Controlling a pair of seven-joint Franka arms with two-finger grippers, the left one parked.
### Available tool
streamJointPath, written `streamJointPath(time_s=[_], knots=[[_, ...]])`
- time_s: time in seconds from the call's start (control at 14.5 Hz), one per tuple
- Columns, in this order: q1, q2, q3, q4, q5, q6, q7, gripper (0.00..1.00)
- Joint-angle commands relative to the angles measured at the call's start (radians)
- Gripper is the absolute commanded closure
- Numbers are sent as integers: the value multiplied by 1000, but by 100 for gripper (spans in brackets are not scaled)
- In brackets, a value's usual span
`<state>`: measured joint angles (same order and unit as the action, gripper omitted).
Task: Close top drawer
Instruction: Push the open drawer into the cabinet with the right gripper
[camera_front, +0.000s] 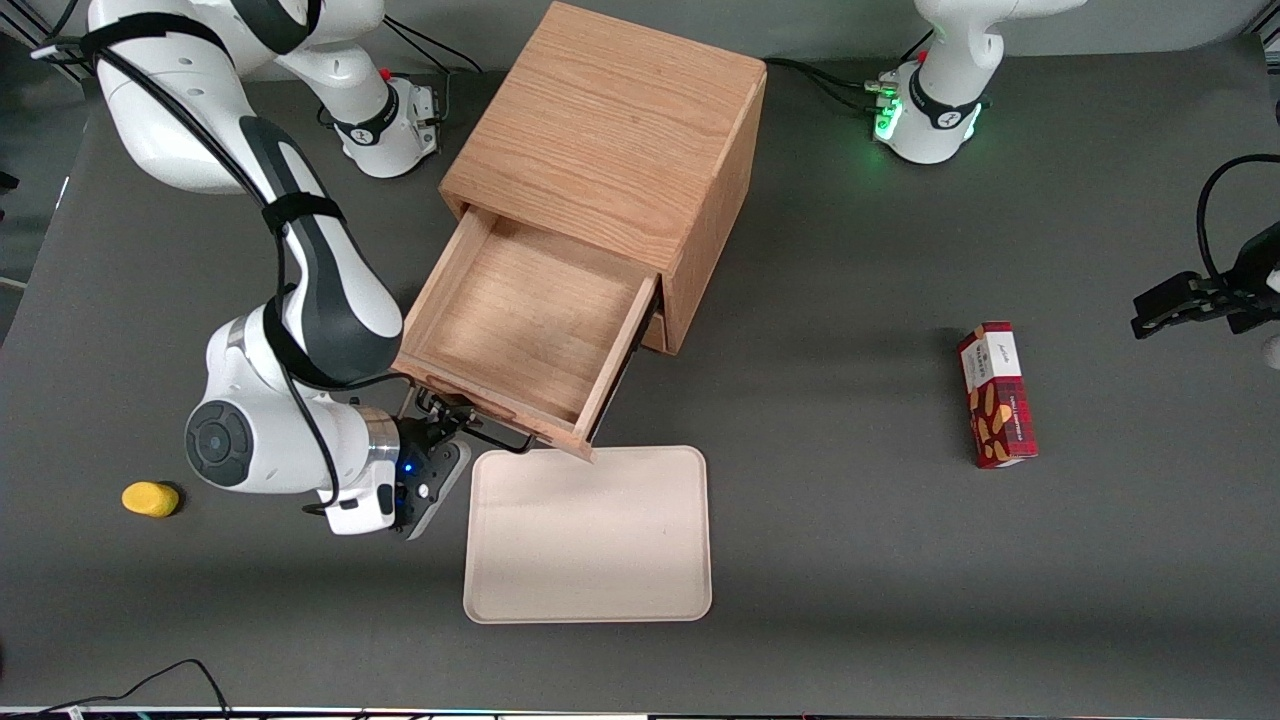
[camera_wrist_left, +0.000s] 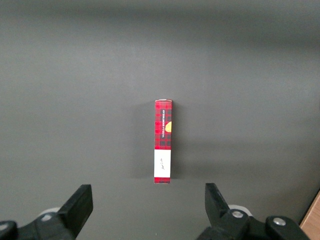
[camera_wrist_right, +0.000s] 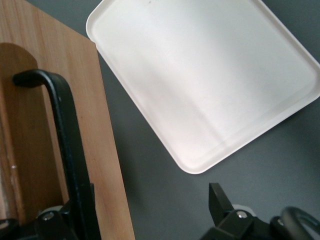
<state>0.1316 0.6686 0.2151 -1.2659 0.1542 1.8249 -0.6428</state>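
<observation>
Top drawer (camera_front: 530, 320) open, hand (camera_front: 455, 440) at handle (camera_wrist_right: 67, 145)

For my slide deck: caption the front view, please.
Pincer at the open top drawer's handle, beside a tray.

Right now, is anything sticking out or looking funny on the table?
Yes. The top drawer sticks far out of the oak cabinet, open and empty, its front corner hanging over the white tray. The gripper is open at the drawer's black handle. Nothing looks spilled or broken.
</observation>
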Motion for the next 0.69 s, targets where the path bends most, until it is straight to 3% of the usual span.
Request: streamJointPath(time_s=[0.0,0.62], knots=[[17,-87,-8,-145,-13,40,-9,0],[31,-185,21,-294,-4,83,-8,0]])
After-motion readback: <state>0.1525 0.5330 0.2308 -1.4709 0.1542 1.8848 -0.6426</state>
